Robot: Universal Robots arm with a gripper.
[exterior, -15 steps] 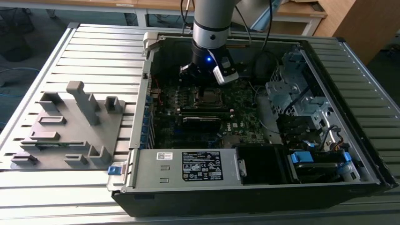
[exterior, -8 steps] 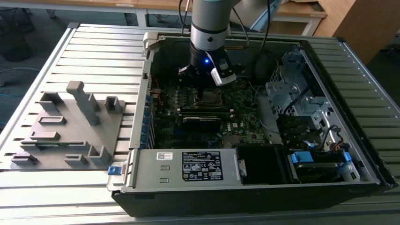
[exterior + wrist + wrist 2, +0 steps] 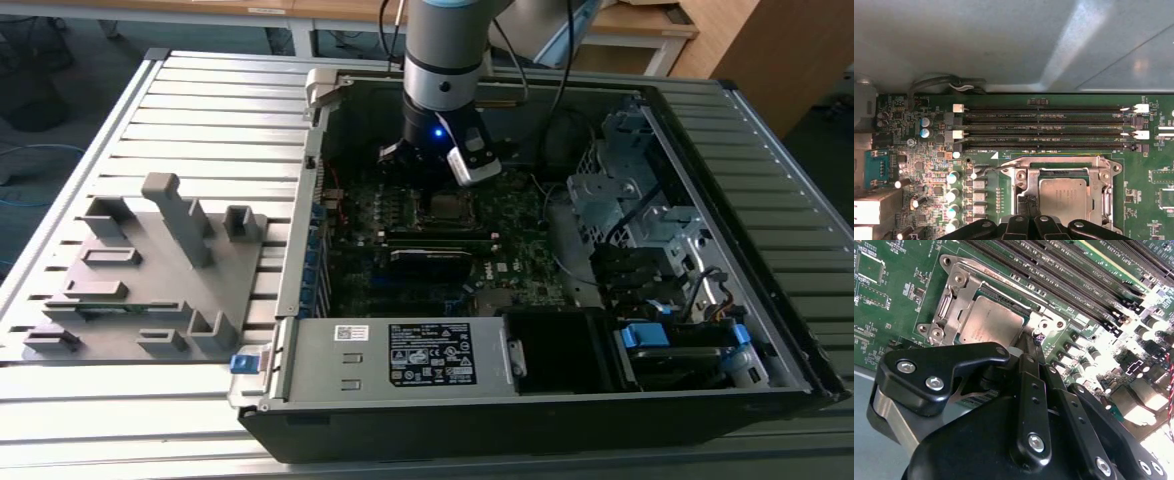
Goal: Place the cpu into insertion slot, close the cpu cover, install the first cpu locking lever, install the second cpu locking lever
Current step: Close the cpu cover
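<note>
Reaching: the arm (image 3: 445, 60) stands inside the open case (image 3: 694, 100), its tip low over the board (image 3: 534, 280).
Gripper: the gripper (image 3: 1026, 204) has its fingers (image 3: 1031, 375) drawn together, with the tips at the slot's edge, just beside the cover. I cannot tell whether they pinch anything.
Cpu: the cpu (image 3: 1063, 196) lies flat in the slot (image 3: 445, 207), silver top up.
Cover: the cover (image 3: 1024, 179) lies flat around the cpu, which shows through its cut-out.
Lever: a thin wire lever (image 3: 991, 170) sticks out from the slot's corner towards the capacitors (image 3: 952, 177).
Memory slots: the memory slots (image 3: 1044, 125) are long black rows beside the slot, on the side away from the gripper.
Table: the slatted table (image 3: 200, 110) bears the case. A grey fixture (image 3: 147, 270) lies next to the case, on the exterior view's left.
</note>
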